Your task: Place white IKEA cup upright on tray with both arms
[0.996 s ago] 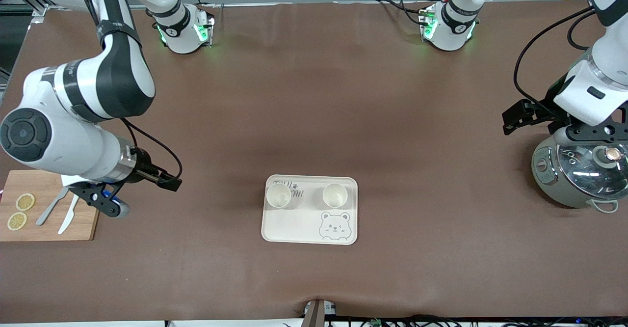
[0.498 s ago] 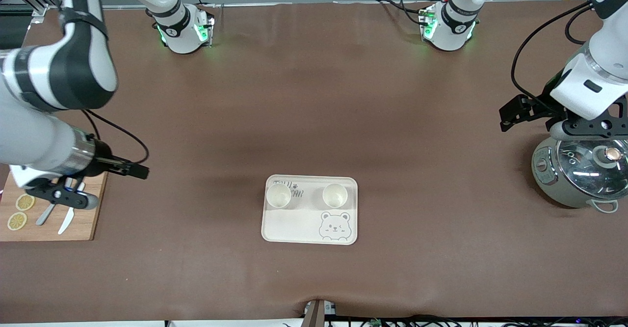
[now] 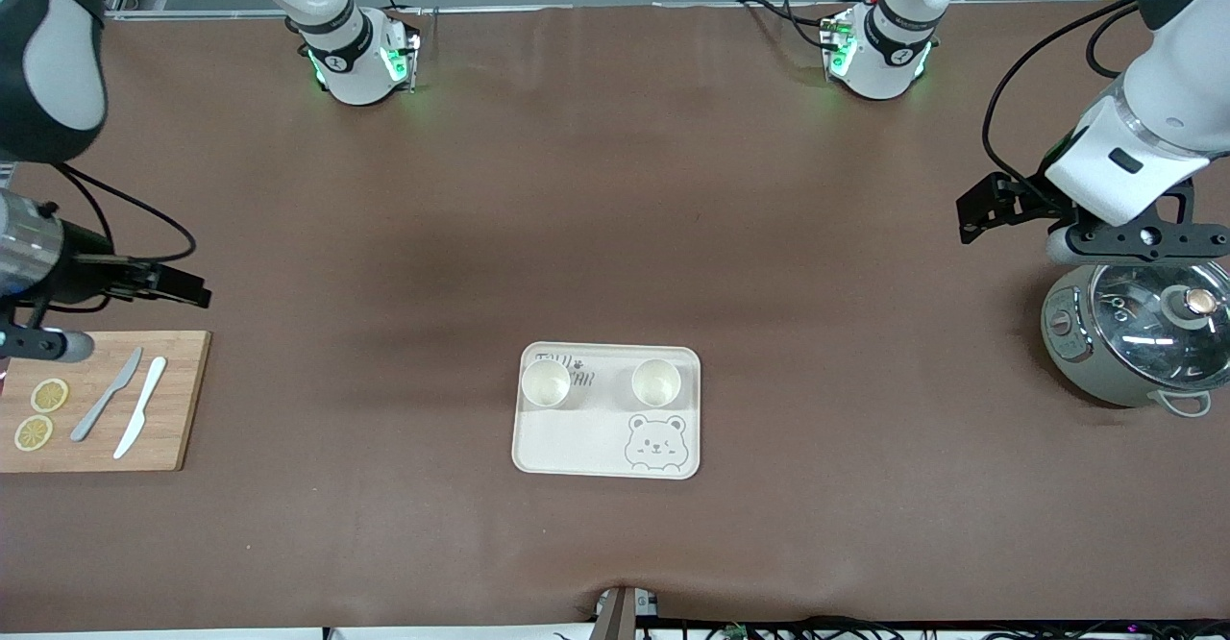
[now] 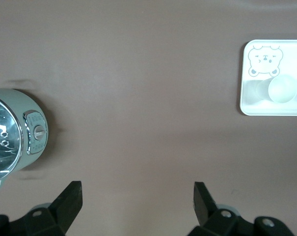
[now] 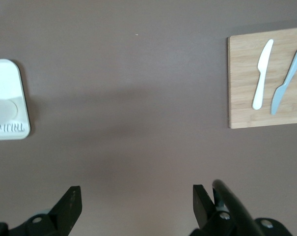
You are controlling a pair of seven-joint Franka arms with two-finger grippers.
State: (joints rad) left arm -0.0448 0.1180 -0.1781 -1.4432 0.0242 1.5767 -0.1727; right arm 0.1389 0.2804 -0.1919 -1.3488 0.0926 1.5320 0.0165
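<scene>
- At the right arm's end of the surface, up in the air near the cutting board (image 3: pixel 106 429), hangs the right tool (image 5: pixel 136 199), spread wide and empty.
- Mid-surface, on the tray (image 3: pixel 577 448), stand one white cup (image 3: pixel 546 382) and a second cup (image 3: pixel 656 382), both upright, side by side, well apart from either tool; placing looks done.
- Just by the cooker (image 3: pixel 1134 352) hangs the left tool (image 4: pixel 137 196), likewise wide and empty, and now slightly nearer the tray.

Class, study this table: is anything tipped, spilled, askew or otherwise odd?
Nothing stands out. Both white cups stand upright on the tray; both grippers, left and right, are open and empty.
</scene>
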